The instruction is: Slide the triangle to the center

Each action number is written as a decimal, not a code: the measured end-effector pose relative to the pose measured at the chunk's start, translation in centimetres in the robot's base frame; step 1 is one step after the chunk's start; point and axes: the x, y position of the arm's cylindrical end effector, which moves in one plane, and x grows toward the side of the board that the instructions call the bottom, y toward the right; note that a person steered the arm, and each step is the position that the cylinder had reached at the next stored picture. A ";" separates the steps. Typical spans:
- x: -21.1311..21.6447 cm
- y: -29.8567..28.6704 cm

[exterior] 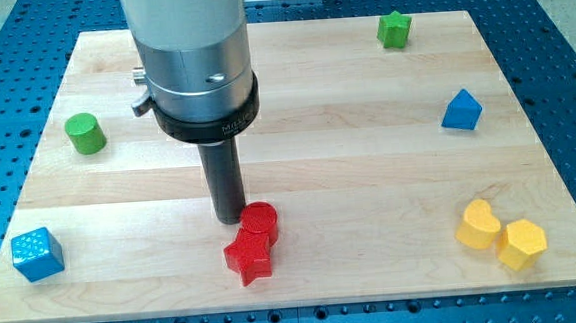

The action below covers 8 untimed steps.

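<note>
The blue triangle block (461, 111) lies near the view's right edge of the wooden board (369, 177), a little above mid-height. My tip (230, 218) rests on the board left of centre, far to the left of the triangle. It stands right beside the red cylinder (261, 222), just at its left, seemingly touching it. A red star block (249, 256) lies directly below the red cylinder, touching it.
A green cylinder (85, 133) lies at the left. A light blue cube (37, 253) sits at the bottom left. A green star-like block (394, 29) is at the top right. A yellow heart (478, 224) and a yellow hexagon (521, 243) sit together at the bottom right.
</note>
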 end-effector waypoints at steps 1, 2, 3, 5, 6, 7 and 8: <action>-3.9 0.0; -5.3 -0.4; -5.3 -0.5; -5.3 -0.4; -5.1 0.3; -3.6 8.2; -3.6 14.7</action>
